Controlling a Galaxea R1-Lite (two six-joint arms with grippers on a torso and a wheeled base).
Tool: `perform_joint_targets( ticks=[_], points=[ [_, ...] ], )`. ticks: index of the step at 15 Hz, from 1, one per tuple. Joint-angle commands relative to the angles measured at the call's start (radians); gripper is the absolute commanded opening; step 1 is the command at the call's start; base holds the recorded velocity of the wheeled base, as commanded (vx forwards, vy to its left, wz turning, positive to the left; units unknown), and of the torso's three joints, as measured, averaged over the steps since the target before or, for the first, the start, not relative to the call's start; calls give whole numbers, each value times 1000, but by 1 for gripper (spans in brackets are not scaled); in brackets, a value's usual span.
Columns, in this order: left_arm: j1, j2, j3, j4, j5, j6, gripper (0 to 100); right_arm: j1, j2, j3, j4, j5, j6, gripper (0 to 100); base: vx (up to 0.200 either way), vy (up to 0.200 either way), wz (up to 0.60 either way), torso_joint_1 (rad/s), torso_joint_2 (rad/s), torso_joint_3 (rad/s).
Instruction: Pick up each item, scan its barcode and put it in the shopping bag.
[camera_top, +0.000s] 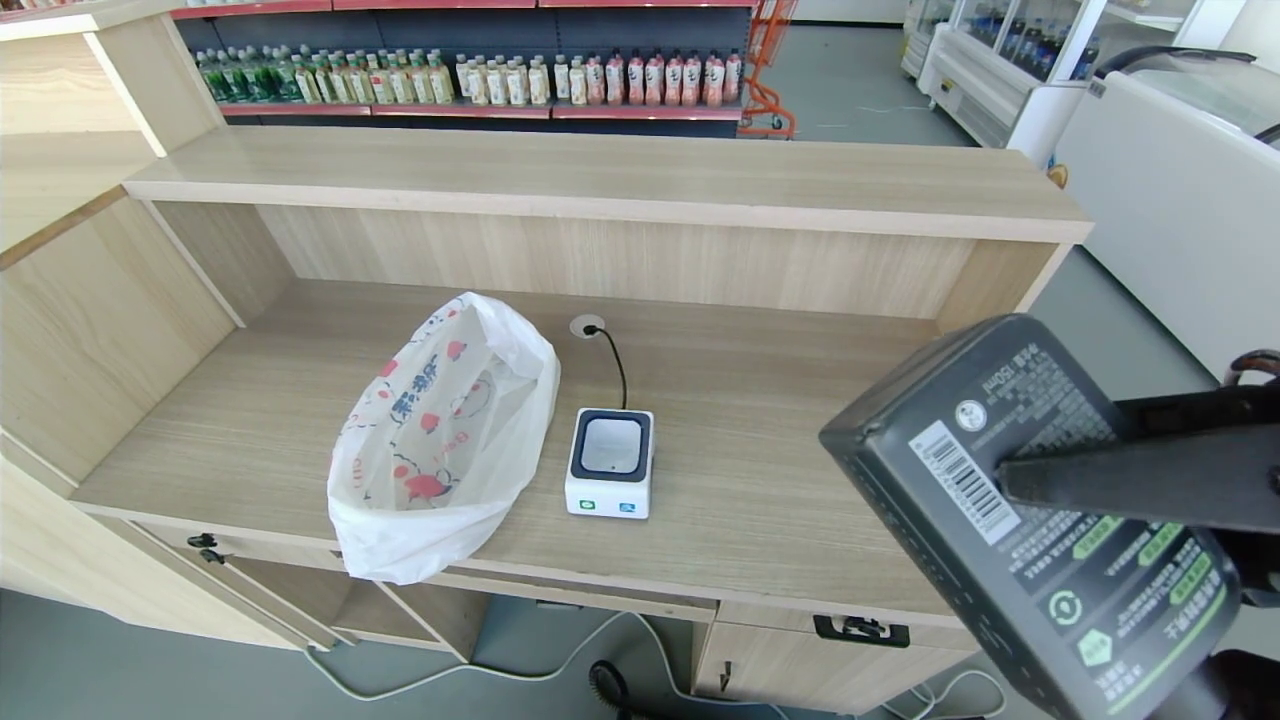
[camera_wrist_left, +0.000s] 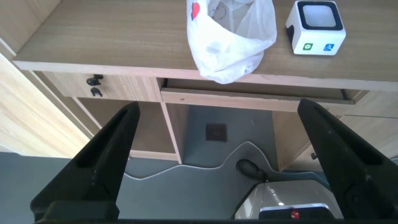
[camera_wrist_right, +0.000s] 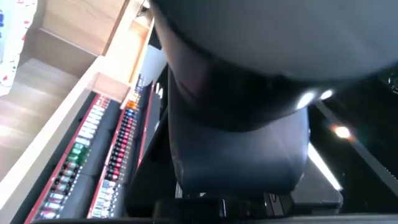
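Observation:
My right gripper (camera_top: 1040, 480) is shut on a dark grey bottle-like pack (camera_top: 1030, 510) and holds it raised close to the head camera at the right, off the counter's right end; its white barcode label (camera_top: 965, 480) faces the camera. The pack's dark body (camera_wrist_right: 249, 93) looms close in the right wrist view. The white barcode scanner (camera_top: 610, 462) with a dark window sits mid-counter, cabled to a grommet. To its left stands the open white shopping bag (camera_top: 445, 440) with red prints. My left gripper (camera_wrist_left: 214, 162) hangs open higher than the counter top, out in front of its front edge, near the bag (camera_wrist_left: 230, 31) and scanner (camera_wrist_left: 316, 26).
The wooden checkout counter (camera_top: 760, 480) has a raised back ledge and side walls. Drawers with black handles (camera_top: 860, 630) lie under its front edge, and cables trail on the floor. Shelves of drink bottles (camera_top: 470, 80) and white freezers (camera_top: 1180, 170) stand behind.

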Motion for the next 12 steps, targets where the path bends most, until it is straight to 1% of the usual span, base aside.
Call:
perform_joint_targets(
  ticks=[1,6,12],
  points=[
    [0,0,0,0,0,0,100,32,9,-3,-1,-2,2,0,0,0,0,0,0,0],
    [0,0,0,0,0,0,100,35,-23,-16,-1,-2,35,0,0,0,0,0,0,0],
    [0,0,0,0,0,0,100,35,-95,12,10,-2,52,0,0,0,0,0,0,0]
  ],
)
